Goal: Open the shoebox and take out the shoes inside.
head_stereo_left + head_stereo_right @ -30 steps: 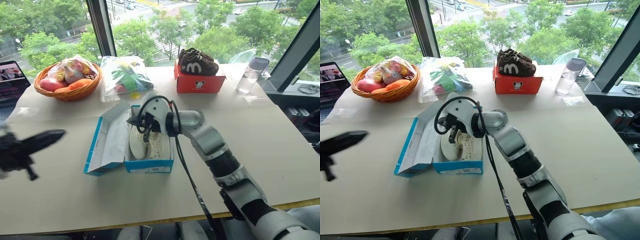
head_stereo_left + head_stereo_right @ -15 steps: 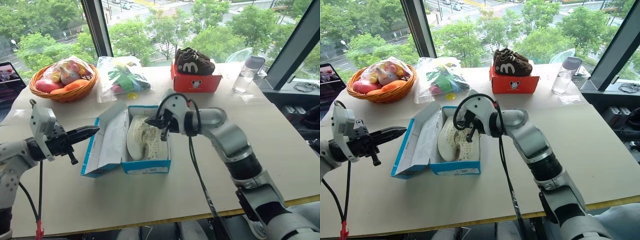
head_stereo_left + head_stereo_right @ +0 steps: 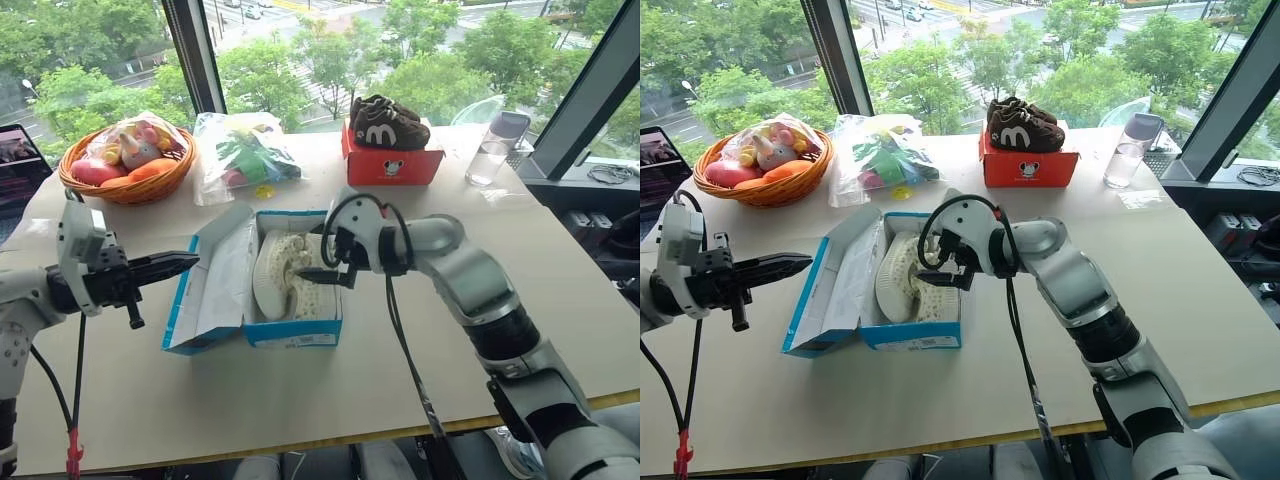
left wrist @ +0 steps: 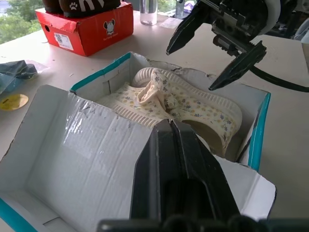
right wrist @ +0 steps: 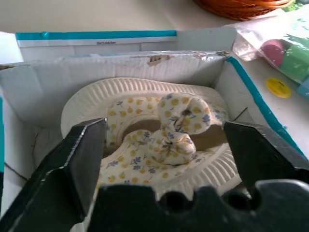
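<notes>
Beyond the window, green treetops and a street fill the background, and a pale table (image 3: 560, 250) runs along the glass. From the head views, the shoebox (image 3: 255, 275) lies open near the table's middle, its white-lined lid (image 3: 215, 280) folded out flat on the robot's left side. The shoes (image 3: 285, 275), cream with a small flower print and ribbed pale soles, lie inside the shoebox. The right gripper (image 3: 330, 262) hangs just over the shoebox's right half, its two black fingers spread wide with nothing between them. The left gripper (image 3: 790, 264) hovers left of the shoebox, beside the lid's outer edge, fingers pressed together and empty. Behind the shoebox, near the window, sit a wicker basket (image 3: 125, 185) of toys, a clear bag (image 3: 245, 155) of coloured items, a red-orange box (image 3: 392, 165) bearing dark brown shoes (image 3: 390, 122), and a water bottle (image 3: 495, 148).

The left wrist view looks along the closed left fingers (image 4: 181, 169) over the white lid toward the shoebox, where the shoes lie side by side. The right gripper shows above the shoebox's far side, its fingers apart and clear of the shoes.

The right wrist view looks straight down into the shoebox. The parted black fingers (image 5: 77, 159) frame one shoe with a knotted fabric bow (image 5: 176, 128) on its upper, without touching it.
</notes>
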`<control>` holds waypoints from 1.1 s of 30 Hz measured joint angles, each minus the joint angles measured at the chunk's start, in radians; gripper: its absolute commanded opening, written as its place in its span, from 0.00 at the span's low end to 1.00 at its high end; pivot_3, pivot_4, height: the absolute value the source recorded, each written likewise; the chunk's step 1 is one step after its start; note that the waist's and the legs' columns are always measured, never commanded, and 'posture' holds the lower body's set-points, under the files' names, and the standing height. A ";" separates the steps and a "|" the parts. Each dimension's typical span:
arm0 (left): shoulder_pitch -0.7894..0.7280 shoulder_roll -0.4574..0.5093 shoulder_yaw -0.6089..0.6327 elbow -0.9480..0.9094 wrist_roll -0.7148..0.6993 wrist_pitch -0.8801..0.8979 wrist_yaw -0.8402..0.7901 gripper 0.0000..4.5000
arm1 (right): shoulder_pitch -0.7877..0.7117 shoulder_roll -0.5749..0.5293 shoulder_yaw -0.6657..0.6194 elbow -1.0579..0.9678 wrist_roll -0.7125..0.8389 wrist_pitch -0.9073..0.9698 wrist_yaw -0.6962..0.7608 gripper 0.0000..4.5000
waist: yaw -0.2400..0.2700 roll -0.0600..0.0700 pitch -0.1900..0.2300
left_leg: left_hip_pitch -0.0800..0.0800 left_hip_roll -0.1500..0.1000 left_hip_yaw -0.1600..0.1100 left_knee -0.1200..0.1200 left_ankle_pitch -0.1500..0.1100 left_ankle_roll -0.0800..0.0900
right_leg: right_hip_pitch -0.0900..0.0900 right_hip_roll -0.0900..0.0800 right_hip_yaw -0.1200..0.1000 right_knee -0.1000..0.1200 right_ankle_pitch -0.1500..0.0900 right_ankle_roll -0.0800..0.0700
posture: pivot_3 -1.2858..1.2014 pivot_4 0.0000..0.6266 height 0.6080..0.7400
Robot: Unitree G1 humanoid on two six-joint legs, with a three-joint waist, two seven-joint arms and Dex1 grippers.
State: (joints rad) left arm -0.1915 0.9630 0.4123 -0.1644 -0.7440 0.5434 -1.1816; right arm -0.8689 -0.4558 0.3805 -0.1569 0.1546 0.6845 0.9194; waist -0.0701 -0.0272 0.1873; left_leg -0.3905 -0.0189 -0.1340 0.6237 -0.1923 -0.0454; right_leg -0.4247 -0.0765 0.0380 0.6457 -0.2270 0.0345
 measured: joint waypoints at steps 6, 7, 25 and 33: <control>-0.001 -0.022 0.002 -0.020 -0.005 -0.014 -0.006 0.00 | -0.016 -0.002 0.041 0.031 -0.034 -0.077 0.043 1.00 | 0.002 0.000 0.000 | 0.000 0.000 0.000 0.000 0.000 0.000 | 0.000 0.000 0.000 0.000 0.000 0.000 | 0.52 0.24 1.00; -0.008 -0.052 0.002 -0.022 -0.009 -0.018 0.011 0.00 | -0.016 0.001 0.041 0.041 -0.034 -0.079 0.046 1.00 | 0.003 0.000 0.000 | 0.000 0.000 0.000 0.001 0.000 0.000 | 0.001 0.000 0.000 0.000 0.000 0.000 | 0.52 0.24 1.00; 0.113 -0.203 -0.046 -0.087 0.019 -0.096 0.077 0.00 | 0.010 0.024 0.043 0.120 -0.019 -0.154 0.129 1.00 | 0.004 0.000 0.000 | 0.001 0.000 0.000 0.001 0.000 0.000 | 0.001 0.000 0.000 0.000 0.000 0.000 | 0.52 0.24 1.00; 0.065 -0.211 -0.083 -0.069 0.045 -0.155 0.069 0.00 | -0.032 0.053 0.097 0.198 -0.060 -0.133 0.161 1.00 | 0.002 0.000 0.000 | 0.001 0.000 0.000 0.001 0.000 0.000 | 0.001 0.000 0.001 0.000 0.000 0.000 | 0.52 0.24 1.00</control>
State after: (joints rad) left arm -0.1268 0.7520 0.3296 -0.2339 -0.6994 0.3887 -1.1125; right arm -0.9005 -0.4026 0.4778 0.0414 0.0948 0.5514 1.0802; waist -0.0676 -0.0274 0.1874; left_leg -0.3899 -0.0188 -0.1337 0.6246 -0.1925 -0.0457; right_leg -0.4237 -0.0763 0.0386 0.6456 -0.2268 0.0342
